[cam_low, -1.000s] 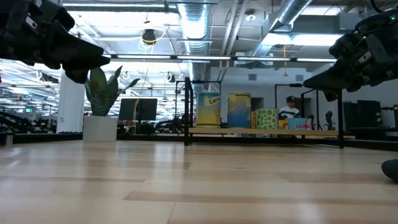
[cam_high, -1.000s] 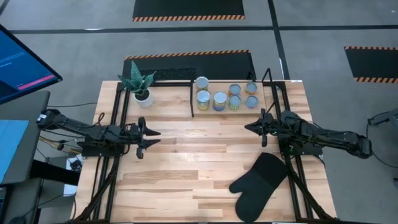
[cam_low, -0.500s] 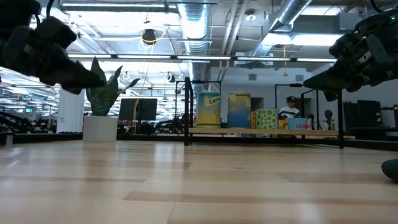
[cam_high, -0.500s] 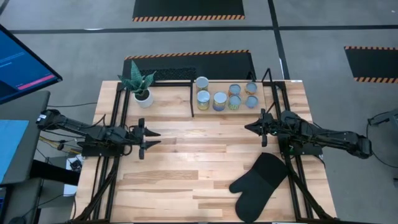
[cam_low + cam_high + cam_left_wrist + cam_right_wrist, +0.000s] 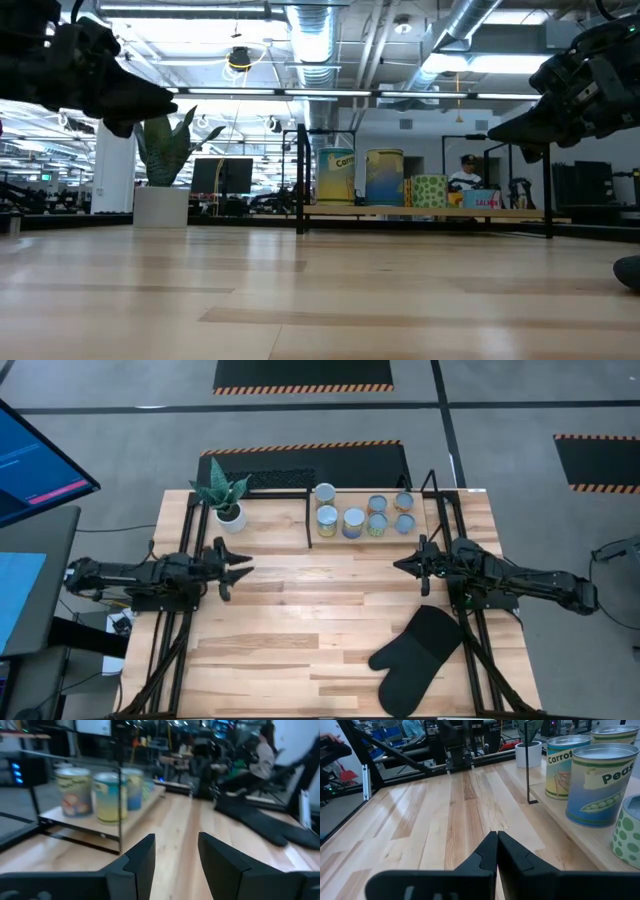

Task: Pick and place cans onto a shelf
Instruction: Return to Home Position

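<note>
Top cam stares straight down at the whole pale wooden plank table (image 5: 320,610). Low cam sits at tabletop height, near edge, facing the far black-bar wood-base shelf (image 5: 400,212). Wrist cams ride close over the boards; all four catch that shelf.

Potted plant (image 5: 224,500) far-left; oven mitt (image 5: 415,657) near-right; perhaps person (image 5: 465,172) beyond.

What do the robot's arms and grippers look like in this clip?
The left arm and right arm are slim, dark, jointed links. The left gripper and right gripper each have two matte black, angular fingers tapering to blunt tips. No markings visible.
</note>
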Controlling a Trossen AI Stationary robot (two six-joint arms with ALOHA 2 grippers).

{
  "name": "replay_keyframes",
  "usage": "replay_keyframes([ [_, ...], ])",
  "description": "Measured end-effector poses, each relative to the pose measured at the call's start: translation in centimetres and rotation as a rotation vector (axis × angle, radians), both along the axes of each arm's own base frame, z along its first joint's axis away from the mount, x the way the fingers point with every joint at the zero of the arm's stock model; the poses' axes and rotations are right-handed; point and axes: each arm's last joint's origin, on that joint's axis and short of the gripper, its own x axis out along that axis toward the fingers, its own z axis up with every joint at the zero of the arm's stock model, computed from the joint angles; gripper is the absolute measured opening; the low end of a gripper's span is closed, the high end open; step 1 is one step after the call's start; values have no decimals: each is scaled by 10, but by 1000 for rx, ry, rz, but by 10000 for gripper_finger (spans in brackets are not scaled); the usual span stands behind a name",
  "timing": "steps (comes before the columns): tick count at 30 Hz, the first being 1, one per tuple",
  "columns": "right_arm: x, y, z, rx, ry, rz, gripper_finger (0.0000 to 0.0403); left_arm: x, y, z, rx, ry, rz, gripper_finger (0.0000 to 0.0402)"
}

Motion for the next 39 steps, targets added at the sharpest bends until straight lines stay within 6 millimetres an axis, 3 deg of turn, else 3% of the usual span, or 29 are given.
replay_keyframes([
  [15,0,0,0,0,0,0,35,-8,4,10,2,-125,-12,139],
  [28,0,0,0,-1,-1,-1,35,-8,5,10,0,-127,-3,139],
  [39,-8,4,14,-51,-153,12,35,-8,5,10,0,-127,-2,139],
])
